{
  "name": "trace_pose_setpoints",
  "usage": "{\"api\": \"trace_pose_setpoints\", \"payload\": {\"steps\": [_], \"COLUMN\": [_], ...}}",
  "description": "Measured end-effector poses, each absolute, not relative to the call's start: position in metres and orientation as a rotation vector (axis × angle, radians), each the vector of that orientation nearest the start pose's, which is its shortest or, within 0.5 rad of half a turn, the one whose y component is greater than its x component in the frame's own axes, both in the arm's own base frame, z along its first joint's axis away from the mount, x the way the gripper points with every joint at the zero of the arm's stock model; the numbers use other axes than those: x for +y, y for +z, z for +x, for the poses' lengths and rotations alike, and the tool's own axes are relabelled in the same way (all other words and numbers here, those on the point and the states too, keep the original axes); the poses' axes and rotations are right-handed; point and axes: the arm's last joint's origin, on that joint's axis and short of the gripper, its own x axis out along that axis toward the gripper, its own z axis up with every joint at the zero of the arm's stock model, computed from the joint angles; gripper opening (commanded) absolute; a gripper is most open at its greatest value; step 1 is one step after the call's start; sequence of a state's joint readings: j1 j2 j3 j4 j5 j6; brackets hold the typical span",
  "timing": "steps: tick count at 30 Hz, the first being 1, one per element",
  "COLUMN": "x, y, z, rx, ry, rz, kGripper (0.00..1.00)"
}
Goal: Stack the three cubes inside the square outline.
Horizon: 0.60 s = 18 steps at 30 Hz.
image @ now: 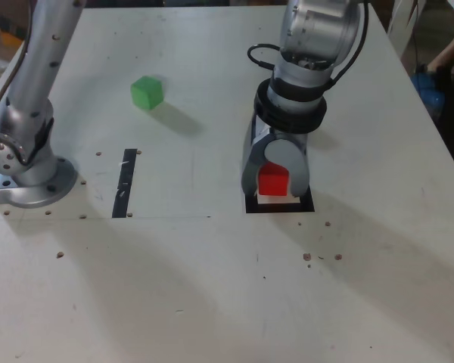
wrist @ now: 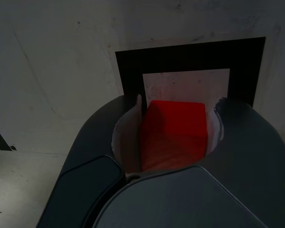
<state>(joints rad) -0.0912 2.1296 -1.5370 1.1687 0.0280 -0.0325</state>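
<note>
The worktop [image: 212, 287] carries the whole job, and the main risk sits near the middle of its right half as the exterior view shows it: the claw [image: 275, 181] is clamped on the red cube [image: 273, 181] just over the square [image: 280, 206], and a release made while the cube is off-centre or tilted could leave it lying across the black tape instead of inside the white centre. The wrist view shows the cube [wrist: 173, 133] between the 2 jaws with the white centre [wrist: 185, 85] showing beyond it, so it looks roughly lined up, but whether its underside touches the worktop cannot be told; dropped from above, it might bounce or turn. A crooked base would, in my judgement, spoil the stack for the 2 cubes to follow. Withdrawing could also drag the cube if a jaw scrapes it.

The green cube [image: 147, 91] lies well apart, toward the far left corner in the exterior view, clear of the claw. A short tape strip [image: 125, 184] lies near the left edge, between the arm's base [image: 30, 181] and the square. No yellow cube is in view
</note>
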Motion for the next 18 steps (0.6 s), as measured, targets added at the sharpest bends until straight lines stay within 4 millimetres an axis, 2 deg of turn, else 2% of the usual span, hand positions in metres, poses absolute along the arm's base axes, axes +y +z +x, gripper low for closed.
{"api": "trace_pose_setpoints", "payload": {"steps": [4,6,10,18], "x": [-0.0316,-0.0317,-0.0319,-0.0321], "y": [0.2078,0.2067,0.2054,0.2068], "z": [0.3745,0.3748,0.3754,0.3764], "rx": [1.759,1.761,1.764,1.761], "ry": [-0.030,-0.040,-0.048,-0.050], "rz": [0.088,0.093,0.096,0.094], "kGripper": [0.83,0.91,0.96,0.99]}}
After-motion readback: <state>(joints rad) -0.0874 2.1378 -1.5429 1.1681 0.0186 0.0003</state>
